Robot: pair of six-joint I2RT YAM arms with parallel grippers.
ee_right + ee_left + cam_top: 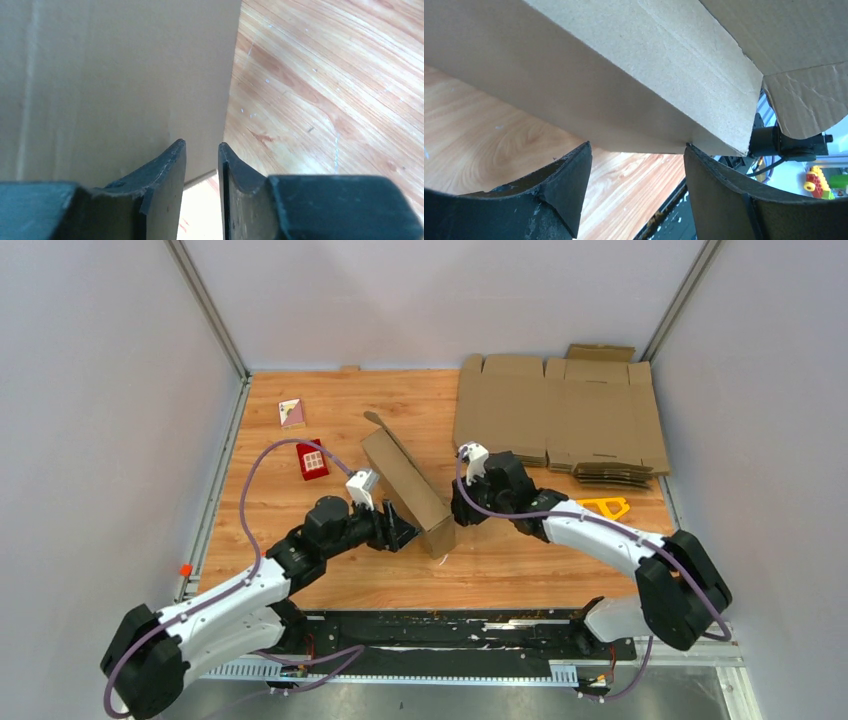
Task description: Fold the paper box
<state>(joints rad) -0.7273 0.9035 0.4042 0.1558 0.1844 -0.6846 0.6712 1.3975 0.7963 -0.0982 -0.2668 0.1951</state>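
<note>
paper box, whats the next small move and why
Probably ease the left gripper forward and close on the lower edge of the paper box. The left jaws stand wide with that edge just ahead; the box stands tilted, and the right gripper, jaws barely apart, holds nothing.

Counting two grippers, left gripper (408, 532) and right gripper (459, 510), flanking one paper box (405, 480). Lying past the right: one pile of cardboard sheets (560, 415), one orange tool (604, 506). Lying past the left: one red box (312, 461), one pink card (291, 413).
</note>
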